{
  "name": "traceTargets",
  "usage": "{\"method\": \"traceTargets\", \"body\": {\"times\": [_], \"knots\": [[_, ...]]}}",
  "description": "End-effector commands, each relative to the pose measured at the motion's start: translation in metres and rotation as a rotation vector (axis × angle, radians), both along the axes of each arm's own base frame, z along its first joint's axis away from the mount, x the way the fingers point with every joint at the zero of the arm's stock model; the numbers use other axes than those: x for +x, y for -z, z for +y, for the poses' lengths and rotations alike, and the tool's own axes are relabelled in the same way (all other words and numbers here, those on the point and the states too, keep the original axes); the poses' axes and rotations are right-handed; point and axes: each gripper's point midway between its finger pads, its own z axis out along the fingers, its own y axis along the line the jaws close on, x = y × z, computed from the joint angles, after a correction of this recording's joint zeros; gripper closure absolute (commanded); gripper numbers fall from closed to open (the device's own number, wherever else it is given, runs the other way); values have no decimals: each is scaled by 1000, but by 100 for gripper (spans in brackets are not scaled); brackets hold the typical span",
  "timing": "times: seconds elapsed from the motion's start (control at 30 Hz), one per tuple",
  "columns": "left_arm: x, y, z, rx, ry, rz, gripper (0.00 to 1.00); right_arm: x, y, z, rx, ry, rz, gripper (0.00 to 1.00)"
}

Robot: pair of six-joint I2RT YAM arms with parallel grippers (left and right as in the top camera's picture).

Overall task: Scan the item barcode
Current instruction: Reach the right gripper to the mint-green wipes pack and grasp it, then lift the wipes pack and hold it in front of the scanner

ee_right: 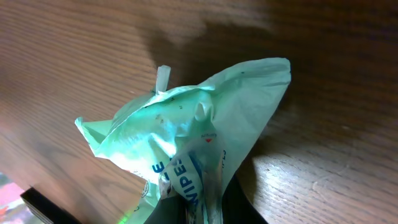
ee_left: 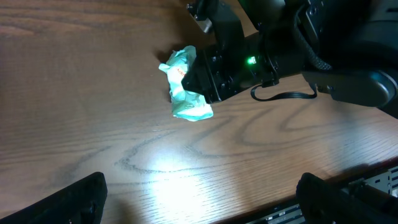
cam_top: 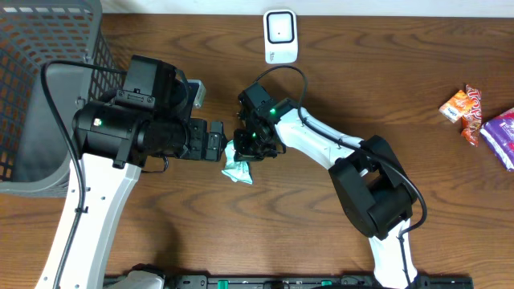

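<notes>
Grip first: right claw (cam_top: 243,154) pinched together on a crumpled edge of the green wipes packet (cam_top: 238,168), presumably to lift it and turn the barcode outward. Sits on or barely above the counter (cam_top: 161,233), well below the left claw (cam_top: 215,144), spread wide and empty, likely ready for a handover. Stands well apart at the far edge: white scanner (cam_top: 280,36), the probable destination.

- A dark brown, wood-grained table (cam_top: 161,241) fills every view.
- A bright patch of light (ee_left: 158,165) glares off its surface in the left wrist view.
- A grey mesh basket (cam_top: 32,48) stands at its left edge.
</notes>
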Motion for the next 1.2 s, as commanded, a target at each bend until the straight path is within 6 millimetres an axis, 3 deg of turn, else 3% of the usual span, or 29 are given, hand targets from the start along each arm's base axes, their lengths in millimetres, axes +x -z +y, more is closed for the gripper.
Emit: {"method": "traceTargets", "body": {"times": [0.0, 0.17, 0.37, 0.53, 0.7, 0.87, 1.17], "knots": [[-1, 3, 0, 10, 12, 7, 2, 18, -19, -8, 5, 6, -55, 99], [-1, 3, 0, 10, 12, 7, 2, 48, -65, -23, 127, 26, -93, 99], [-1, 3, 0, 10, 12, 7, 2, 74, -135, -46, 525, -37, -84, 99], [-1, 3, 0, 10, 12, 7, 2, 85, -153, -90, 655, 47, -7, 99], [-1, 3, 0, 10, 12, 7, 2, 83, -194, -106, 911, 2, 0, 99], [-1, 3, 0, 10, 12, 7, 2, 76, -198, -112, 949, -26, -22, 99], [-1, 3, 0, 10, 12, 7, 2, 61, -197, -98, 956, -109, -57, 99]]}}
